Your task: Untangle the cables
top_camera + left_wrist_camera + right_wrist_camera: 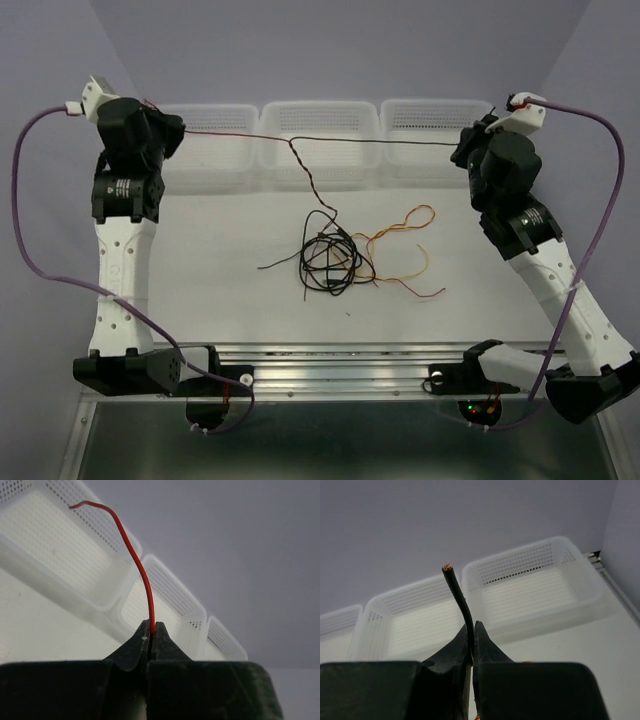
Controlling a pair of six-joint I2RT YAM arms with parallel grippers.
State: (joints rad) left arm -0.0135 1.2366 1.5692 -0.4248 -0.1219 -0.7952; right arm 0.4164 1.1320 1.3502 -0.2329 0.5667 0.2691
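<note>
Seen from above, both arms reach toward the far side of the white table (pixel 220 310), with a line of cable stretched between them. The left end effector (pixel 151 625) is clenched on a thin red cable (pixel 134 560), whose free end curls up past the fingertips. The right end effector (pixel 472 625) is clenched on a black cable (pixel 461 602) — its cut tip shows bare copper. In the overhead view the red and black strands meet near mid-span, twist around each other and hang down into a loose tangle (pixel 328 258) lying on the table. An orange-yellow cable (pixel 405 222) loops out of the tangle's right side. Three white mesh baskets (pixel 320 108) line the far edge.
</note>
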